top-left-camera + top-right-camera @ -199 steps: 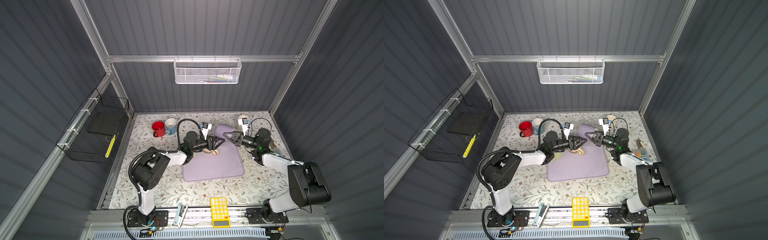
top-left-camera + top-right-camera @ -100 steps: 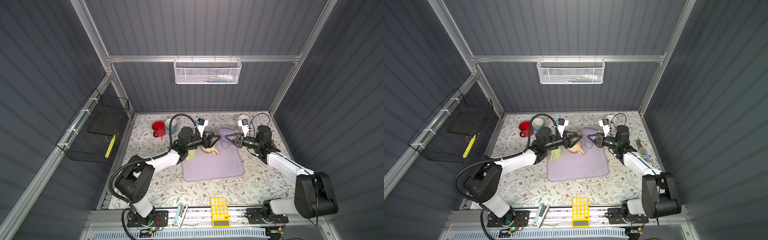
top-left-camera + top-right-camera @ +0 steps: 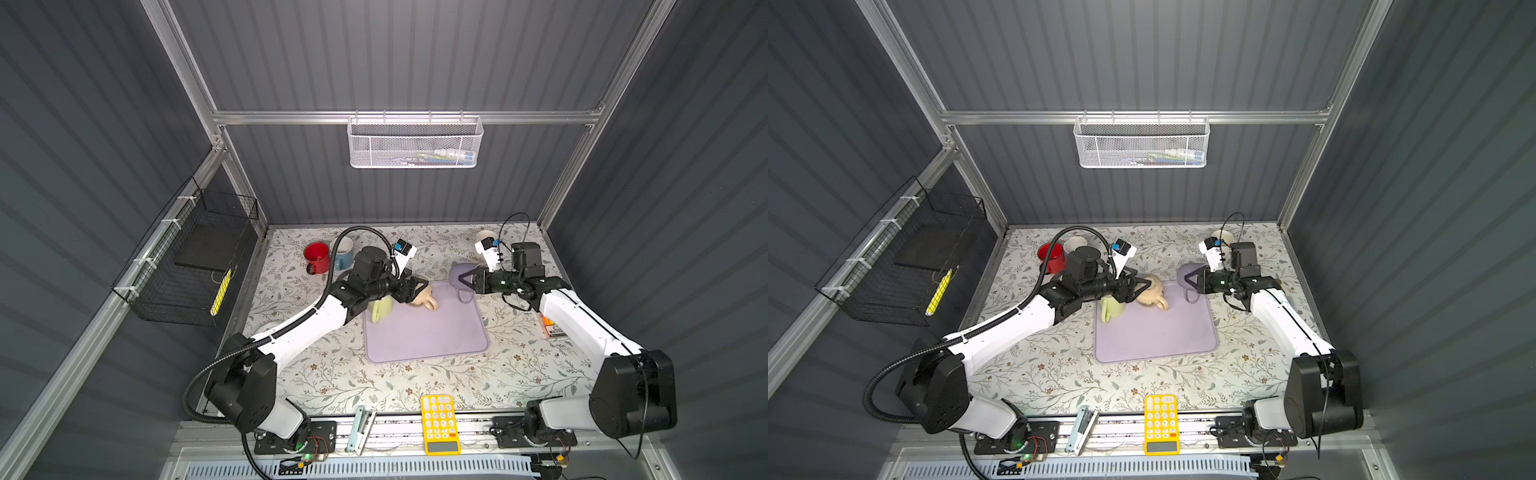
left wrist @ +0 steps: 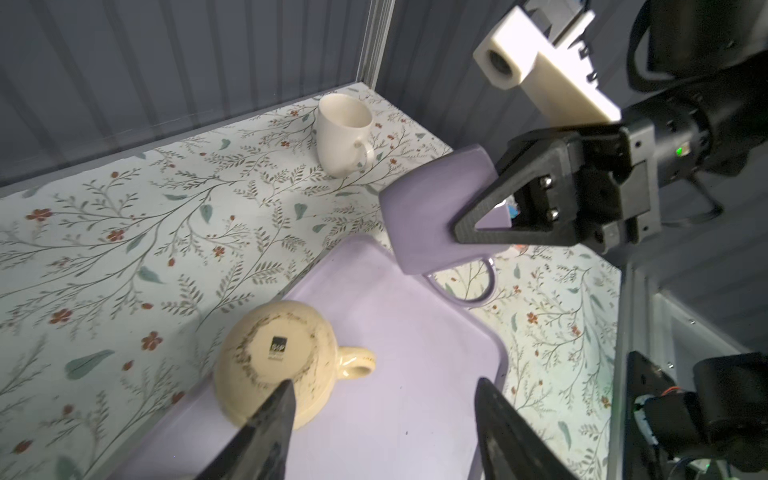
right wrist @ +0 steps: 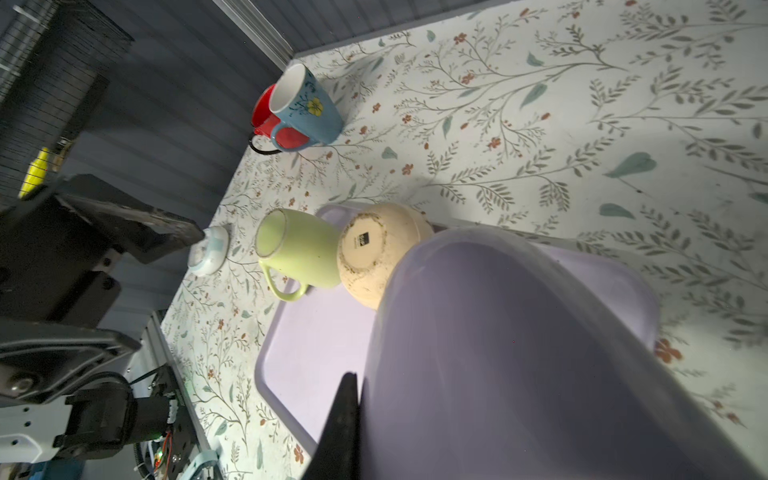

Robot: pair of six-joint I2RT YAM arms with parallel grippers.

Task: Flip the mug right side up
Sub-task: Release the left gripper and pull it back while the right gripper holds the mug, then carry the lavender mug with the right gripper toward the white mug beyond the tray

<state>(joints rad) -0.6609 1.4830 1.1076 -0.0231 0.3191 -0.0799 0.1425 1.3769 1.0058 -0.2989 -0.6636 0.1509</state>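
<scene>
**Purple mug on its side in the right gripper, base pointing away**

The purple mug [image 4: 432, 216] hangs in the air over the far right corner of the lilac mat [image 3: 424, 340]. Its long axis is about level. The mouth faces the right gripper [image 4: 461, 224] and the closed base points away from it, toward the left arm. The handle hangs down. That gripper pinches the mug's wall at the rim, one finger outside and the other hidden inside.

The mug is at the gripper's tip, so the turn looks to be a matter of tipping the base down toward the mat.

A cream mug [image 4: 278, 349] lies bottom-up on the mat's far edge, nearer the left arm. The left gripper [image 4: 384, 386] hovers by it, jaws spread and holding nothing. It may be a mug to turn as well.
</scene>
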